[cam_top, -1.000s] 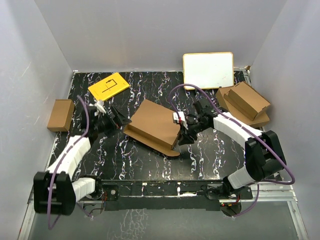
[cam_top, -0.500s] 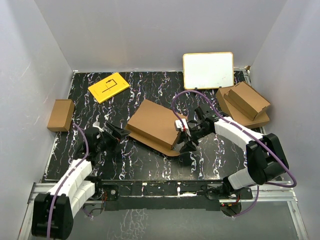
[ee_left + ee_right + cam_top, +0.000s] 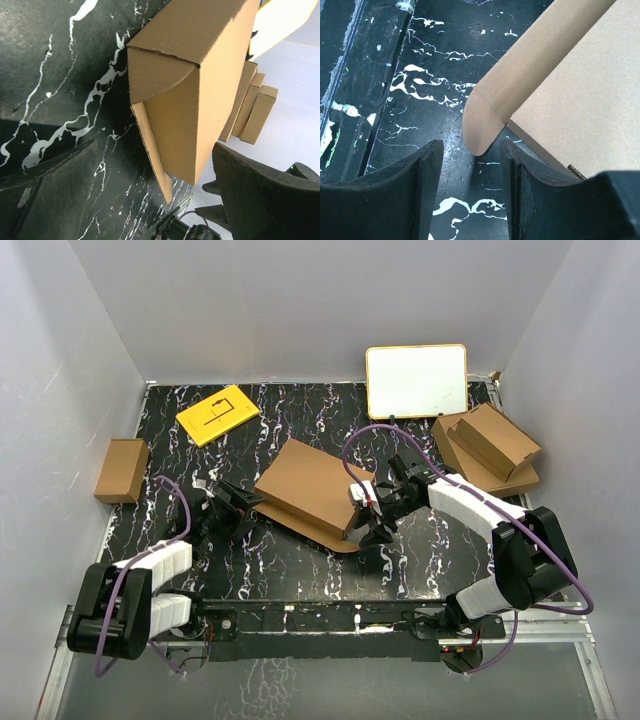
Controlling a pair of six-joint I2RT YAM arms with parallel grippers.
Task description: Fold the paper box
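Risks first. Likely to spring back open: paper box (image 3: 305, 490) only part-folded, top panel tilted rather than flat, rounded flap (image 3: 481, 127) jutting free past the near right corner instead of tucked in. Probable cause, by judgement: stiff corrugated creases and no tab seated on that side. Second risk: shoving the whole box across the marbled desk (image 3: 300, 565) instead of bending the flap, given a push from the right with no brace on the left side. Third: creasing or crushing the flap tip by closing on it off-centre.

Location: lies mid-desk between the two claws, well apart from the small brown box (image 3: 122, 470) at far left, the yellow card (image 3: 217, 414) at back left and the cardboard stack (image 3: 490, 448) at right.

Right arm: reaches inward from the right, forearm low, right claw (image 3: 368, 522) pointing at the box's near right corner. Fingers apart, clamped on nothing. Flap tip just ahead of the gap, not between the pads. Touching or not: cannot tell.

Left arm: folded back close to its base, elbow low, left claw (image 3: 248, 505) aimed at the box's left corner, just beside it. Fingers spread wide, holding nothing. Box end framed between them in the wrist view, no contact seen.
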